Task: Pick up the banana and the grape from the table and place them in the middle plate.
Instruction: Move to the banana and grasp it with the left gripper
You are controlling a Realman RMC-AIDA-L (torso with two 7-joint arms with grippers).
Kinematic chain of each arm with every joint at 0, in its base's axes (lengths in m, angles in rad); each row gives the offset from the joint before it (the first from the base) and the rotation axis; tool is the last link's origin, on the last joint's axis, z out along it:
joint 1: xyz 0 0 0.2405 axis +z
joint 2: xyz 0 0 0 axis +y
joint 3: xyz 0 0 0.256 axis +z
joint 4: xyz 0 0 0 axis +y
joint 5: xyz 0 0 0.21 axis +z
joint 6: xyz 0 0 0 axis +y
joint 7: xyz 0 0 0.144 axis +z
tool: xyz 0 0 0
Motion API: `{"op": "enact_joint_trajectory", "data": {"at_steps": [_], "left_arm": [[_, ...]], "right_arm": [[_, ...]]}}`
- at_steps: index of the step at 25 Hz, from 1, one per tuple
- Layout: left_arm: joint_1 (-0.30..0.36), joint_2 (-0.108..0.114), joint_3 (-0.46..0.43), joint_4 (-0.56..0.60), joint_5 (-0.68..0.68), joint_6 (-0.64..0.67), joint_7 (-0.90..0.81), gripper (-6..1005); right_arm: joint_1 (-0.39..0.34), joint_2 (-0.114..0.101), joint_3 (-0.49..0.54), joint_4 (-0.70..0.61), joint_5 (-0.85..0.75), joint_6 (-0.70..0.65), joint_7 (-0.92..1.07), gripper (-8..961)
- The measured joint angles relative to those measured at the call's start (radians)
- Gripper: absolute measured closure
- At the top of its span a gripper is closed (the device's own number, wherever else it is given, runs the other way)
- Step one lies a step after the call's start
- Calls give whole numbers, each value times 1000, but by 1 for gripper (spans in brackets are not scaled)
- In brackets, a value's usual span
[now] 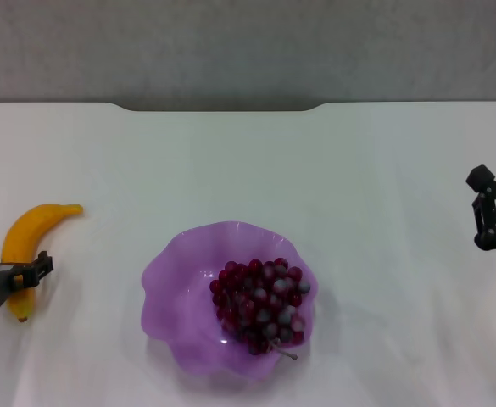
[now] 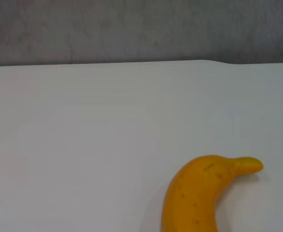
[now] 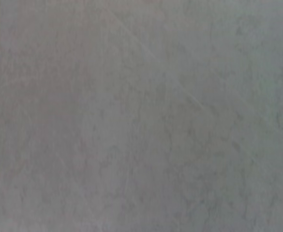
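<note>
The banana [image 1: 29, 237] lies on the white table [image 1: 248, 161] at the far left, its dark tip toward me; the left wrist view shows its far end [image 2: 199, 193]. My left gripper [image 1: 19, 271] is low over the banana's near half, open, with one finger on each side of it. The grape bunch [image 1: 260, 303] lies inside the purple scalloped middle plate [image 1: 175, 280], on its right half, stem toward the front. My right gripper [image 1: 495, 216] hangs at the far right edge, away from the plate and empty.
The table's far edge has a notch [image 1: 218, 108] with a grey wall behind it. The right wrist view shows only a grey surface.
</note>
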Motion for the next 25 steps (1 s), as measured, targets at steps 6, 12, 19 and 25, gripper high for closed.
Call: {"op": "enact_joint_trajectory", "data": {"at_steps": [6,12,19,25], "left_arm": [[1,0,0,0,0,-4,-2,168],[1,0,0,0,0,-23,-16,181],[2,3,0,0,0,-24,-47,421],[5,3,0,-1,0,-29,-49,505]], "right_arm": [[0,0,0,0,0,0,0,953],[0,-1,-2,0,0,0,0,953],[0,-2,-2,0,0,-1,0,953],[0,-2,-2,0,0,-1,0,953]]}}
